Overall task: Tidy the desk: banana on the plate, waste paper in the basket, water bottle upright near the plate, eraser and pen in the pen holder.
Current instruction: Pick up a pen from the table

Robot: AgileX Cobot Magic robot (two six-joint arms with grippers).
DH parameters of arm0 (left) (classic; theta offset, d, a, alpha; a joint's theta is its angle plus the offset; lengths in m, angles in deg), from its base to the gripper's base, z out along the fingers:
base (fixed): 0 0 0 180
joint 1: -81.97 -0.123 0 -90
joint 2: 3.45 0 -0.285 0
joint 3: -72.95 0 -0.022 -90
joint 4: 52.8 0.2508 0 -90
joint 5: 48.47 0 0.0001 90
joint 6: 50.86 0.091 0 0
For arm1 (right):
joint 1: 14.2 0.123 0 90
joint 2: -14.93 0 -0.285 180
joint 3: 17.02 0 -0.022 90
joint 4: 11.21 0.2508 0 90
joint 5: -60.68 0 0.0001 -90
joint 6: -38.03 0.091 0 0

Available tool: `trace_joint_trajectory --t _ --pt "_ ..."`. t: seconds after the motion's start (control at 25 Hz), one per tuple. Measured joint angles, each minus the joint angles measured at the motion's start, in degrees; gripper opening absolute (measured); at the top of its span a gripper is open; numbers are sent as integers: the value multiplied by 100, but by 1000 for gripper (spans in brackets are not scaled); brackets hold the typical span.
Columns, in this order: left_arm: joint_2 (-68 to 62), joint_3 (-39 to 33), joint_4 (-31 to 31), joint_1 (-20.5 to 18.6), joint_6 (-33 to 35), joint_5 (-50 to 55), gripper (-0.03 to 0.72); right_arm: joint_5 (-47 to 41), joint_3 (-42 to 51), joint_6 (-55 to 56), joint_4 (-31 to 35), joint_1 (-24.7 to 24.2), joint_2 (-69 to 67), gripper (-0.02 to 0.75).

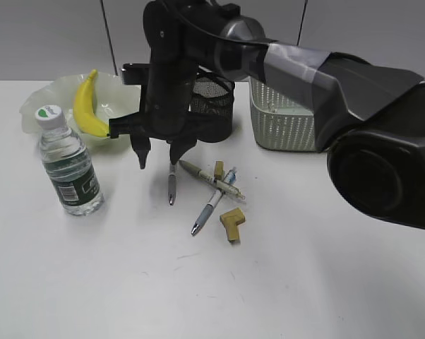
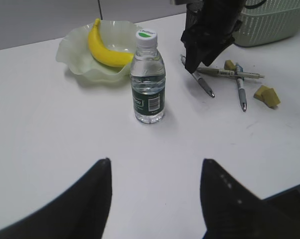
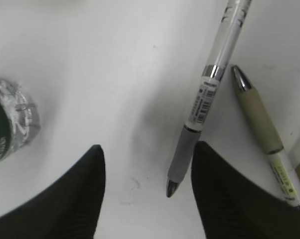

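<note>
Pen (image 3: 205, 104), clear barrel with grey grip: lying flat on the desk (image 1: 128, 282), tip between the parted fingers of the right gripper (image 1: 159, 157), which is hanging over it, nothing clamped, probably lining up a pickup. Pen holder (image 1: 214, 99) is standing just behind. Left gripper (image 2: 155, 199) is hovering apart, empty.
</note>
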Motion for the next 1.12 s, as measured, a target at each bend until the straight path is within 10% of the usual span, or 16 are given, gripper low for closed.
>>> trace_joint_trajectory --t 0.68,0.92,1.12 --pt "0 0 0 0 0 0 421 -21 -58 210 157 -197 -556 414" --pt "0 0 0 0 0 0 420 -21 -114 173 153 -197 -601 118" --pt "0 0 0 0 0 0 420 -48 -533 14 106 -197 -684 111"
